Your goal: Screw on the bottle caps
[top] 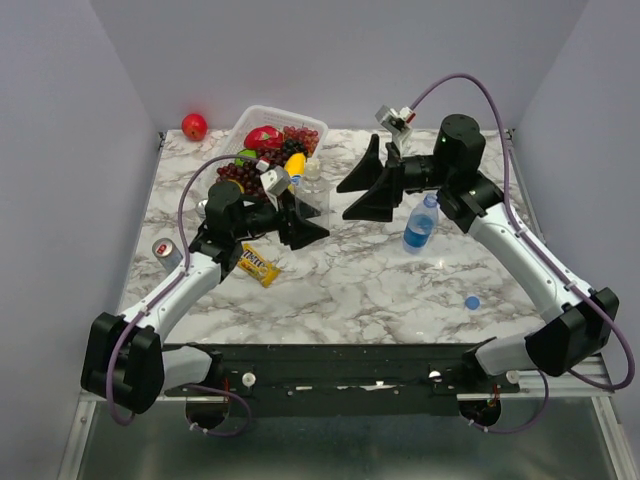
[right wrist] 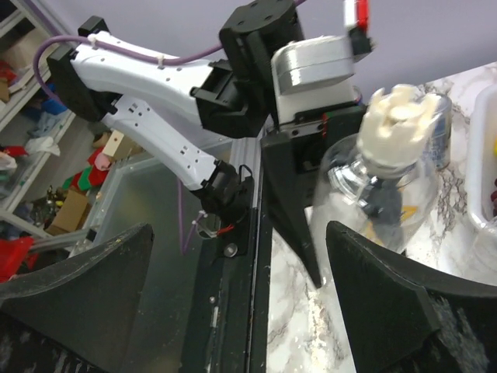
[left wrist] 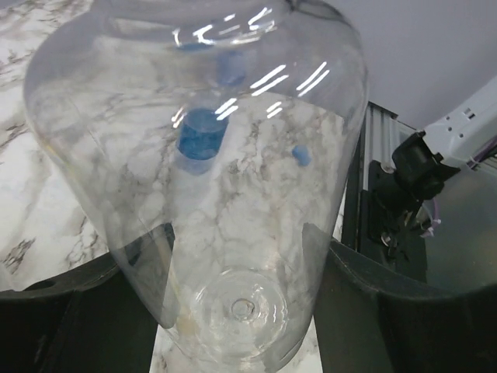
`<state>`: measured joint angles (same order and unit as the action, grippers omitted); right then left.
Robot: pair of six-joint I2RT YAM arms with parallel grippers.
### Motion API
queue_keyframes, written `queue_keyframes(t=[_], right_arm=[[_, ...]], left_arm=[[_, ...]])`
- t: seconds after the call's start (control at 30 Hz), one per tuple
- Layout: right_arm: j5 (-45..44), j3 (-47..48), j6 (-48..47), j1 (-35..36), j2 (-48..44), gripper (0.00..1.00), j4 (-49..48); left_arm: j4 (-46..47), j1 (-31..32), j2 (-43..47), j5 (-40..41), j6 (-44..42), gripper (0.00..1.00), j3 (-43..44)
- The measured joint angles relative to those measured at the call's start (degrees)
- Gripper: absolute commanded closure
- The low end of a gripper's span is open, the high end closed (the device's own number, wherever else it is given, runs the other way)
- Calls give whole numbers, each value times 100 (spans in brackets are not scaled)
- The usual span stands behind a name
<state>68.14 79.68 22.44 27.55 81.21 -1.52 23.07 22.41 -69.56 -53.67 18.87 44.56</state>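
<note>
A colourless bottle [top: 313, 198] is held upright in the air left of the table's middle, and my left gripper [top: 303, 217] is shut on its body. In the left wrist view the bottle [left wrist: 217, 233] fills the frame, with a black finger pressed against each side. A pale whitish cap [right wrist: 396, 123] sits on its neck. My right gripper [top: 345, 200] hovers open just right of this bottle, facing it, with nothing between its fingers [right wrist: 404, 299]. A blue-tinted bottle [top: 420, 226] stands further right with a blue cap [top: 431, 201] on top. A loose blue cap [top: 472, 301] lies on the marble at the near right.
A white basket [top: 300, 120] of fruit stands at the back behind the held bottle. A red apple [top: 194, 126] lies in the back left corner. A silver can [top: 167, 251] and a yellow sweet packet [top: 258, 264] lie beside the left arm.
</note>
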Motion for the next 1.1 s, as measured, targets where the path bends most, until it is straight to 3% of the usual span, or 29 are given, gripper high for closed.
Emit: queue_keyframes(t=[0.17, 0.5, 1.1], right_arm=[[-4, 50, -133, -177, -146, 0, 208], [13, 955, -39, -247, 638, 1, 181], [85, 306, 225, 48, 358, 1, -321]], left_arm=[[-61, 24, 0, 20, -136, 100, 0], [-516, 890, -52, -109, -557, 100, 94], [-131, 713, -389, -249, -216, 100, 343]])
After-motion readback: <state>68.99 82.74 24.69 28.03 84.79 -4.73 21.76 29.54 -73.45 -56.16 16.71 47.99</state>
